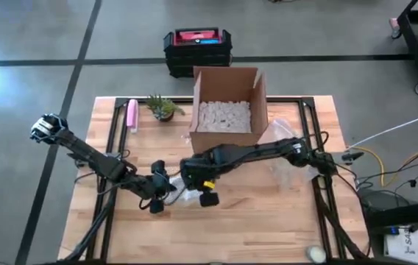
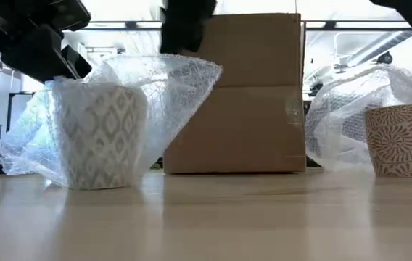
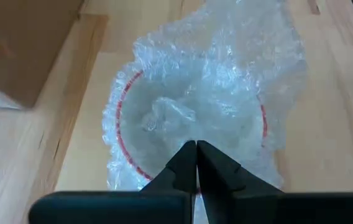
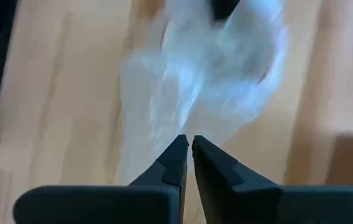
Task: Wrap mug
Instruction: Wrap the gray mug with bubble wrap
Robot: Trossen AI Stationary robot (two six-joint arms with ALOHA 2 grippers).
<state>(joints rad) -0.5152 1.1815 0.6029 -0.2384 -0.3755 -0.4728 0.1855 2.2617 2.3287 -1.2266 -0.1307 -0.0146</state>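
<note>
A grey-patterned mug (image 2: 101, 138) stands upright on the table, swathed in clear bubble wrap (image 2: 170, 94). In the left wrist view the wrap is tucked down inside the mug's red rim (image 3: 122, 112). My left gripper (image 3: 196, 146) is shut and hovers over the mug's mouth, at the mug's left side in the high view (image 1: 157, 197). My right gripper (image 4: 187, 142) is nearly shut above the wrap at the mug's far right side (image 1: 194, 177). My left gripper has its shut fingertips (image 3: 189, 155) at the wrap just inside the mug's rim, coming from above and the left; I cannot tell whether they touch it. My right gripper holds nothing; an edge of the bubble wrap (image 4: 186, 127) is loose beyond its fingertips. That edge is raised above the mug's right side (image 2: 199, 69), and the sheet slopes from it down to the table.
An open cardboard box (image 1: 227, 110) of packing peanuts stands just behind the mug. A second patterned mug (image 2: 398, 141) sits in loose bubble wrap (image 1: 290, 158) to the right. A small plant (image 1: 163, 109) and a pink object (image 1: 132, 115) lie at the far left.
</note>
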